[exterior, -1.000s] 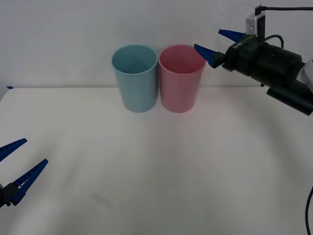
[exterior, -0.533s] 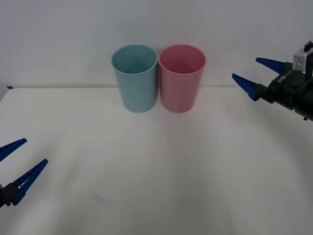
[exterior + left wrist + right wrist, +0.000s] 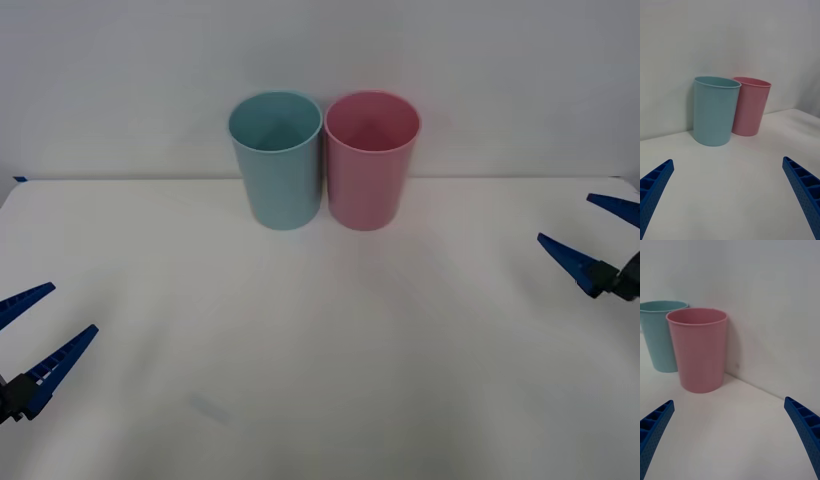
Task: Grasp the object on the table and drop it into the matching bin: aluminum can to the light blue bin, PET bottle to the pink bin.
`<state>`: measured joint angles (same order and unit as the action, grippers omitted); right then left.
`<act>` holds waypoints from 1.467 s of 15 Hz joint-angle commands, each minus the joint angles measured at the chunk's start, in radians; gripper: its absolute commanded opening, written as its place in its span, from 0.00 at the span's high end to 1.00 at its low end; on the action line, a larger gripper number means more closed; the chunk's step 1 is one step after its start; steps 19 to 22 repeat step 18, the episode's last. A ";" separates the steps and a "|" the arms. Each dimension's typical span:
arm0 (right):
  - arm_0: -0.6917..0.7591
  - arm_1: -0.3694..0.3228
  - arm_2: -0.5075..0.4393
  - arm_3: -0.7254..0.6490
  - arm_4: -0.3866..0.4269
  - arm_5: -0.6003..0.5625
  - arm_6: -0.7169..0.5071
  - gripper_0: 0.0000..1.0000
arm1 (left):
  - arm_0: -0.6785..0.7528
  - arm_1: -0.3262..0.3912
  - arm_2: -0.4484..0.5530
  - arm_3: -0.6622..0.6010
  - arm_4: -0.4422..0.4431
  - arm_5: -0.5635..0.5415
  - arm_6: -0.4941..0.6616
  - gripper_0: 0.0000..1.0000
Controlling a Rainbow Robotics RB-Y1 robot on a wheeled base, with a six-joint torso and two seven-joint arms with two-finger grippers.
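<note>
A: Where do the two bins stand?

B: Both sit upright at the far middle of the table (image 3: 320, 400), close to the white wall. The light blue bin (image 3: 276, 160) is on the left and the pink bin (image 3: 371, 160) is on the right, their sides just beside each other, perhaps touching at the rims. Their open mouths face up.

A: And the can?

B: I cannot see where it is. The white tabletop in front of the bins shows only a faint smudge near the left front, and the insides of the bins are too shadowed from this angle to tell what lies in them.

A: What about the right arm?

B: The right gripper (image 3: 600, 242) hangs at the far right edge of the scene, above the table, well apart from the pink bin. Its two blue ribbed fingers (image 3: 655, 427) are spread wide with nothing between them. From its wrist camera the pink bin stands nearer and the light blue bin behind it.

A: The left arm?

B: The left gripper (image 3: 40, 335) is at the near left corner, high over the table, well away from both bins. Its jaws are also released, fingers (image 3: 801, 187) parted and empty.
</note>
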<state>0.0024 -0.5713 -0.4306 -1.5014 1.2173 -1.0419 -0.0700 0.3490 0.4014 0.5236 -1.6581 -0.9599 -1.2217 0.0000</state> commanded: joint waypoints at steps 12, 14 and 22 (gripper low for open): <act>0.461 0.027 -0.148 -0.214 -0.268 -0.087 0.019 0.00 | 0.000 0.000 0.000 0.000 0.000 0.000 0.000 0.00; 0.472 0.028 -0.135 -0.223 -0.286 -0.093 0.022 0.00 | 0.000 0.000 0.000 0.000 0.000 0.000 0.000 0.00; 0.472 0.030 -0.131 -0.224 -0.288 -0.096 0.022 0.00 | 0.000 0.000 0.000 0.000 0.000 0.000 0.000 0.00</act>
